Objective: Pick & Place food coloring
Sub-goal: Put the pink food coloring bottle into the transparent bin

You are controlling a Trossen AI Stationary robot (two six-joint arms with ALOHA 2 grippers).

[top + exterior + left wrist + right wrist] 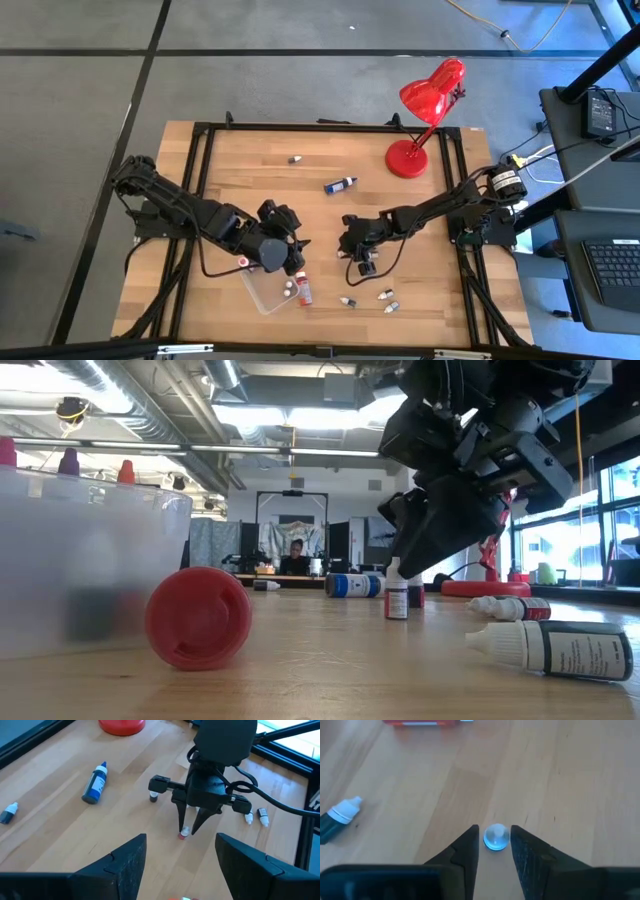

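Right gripper down over a little bottle
Cap sits right between the fingers, lower middle of frame, narrow gaps either side, not clenched.

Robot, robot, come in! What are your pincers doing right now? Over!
Right pincer down around an upright little bottle, fingers nearly on its cap. Left pincer open, waiting above the clear tray. Nothing in the way.

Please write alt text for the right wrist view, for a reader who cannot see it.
The right pincer points down at the wooden table, its two dark fingers closing around the white cap of a small upright food coloring bottle. Another bottle with a white cap lies on its side nearby.
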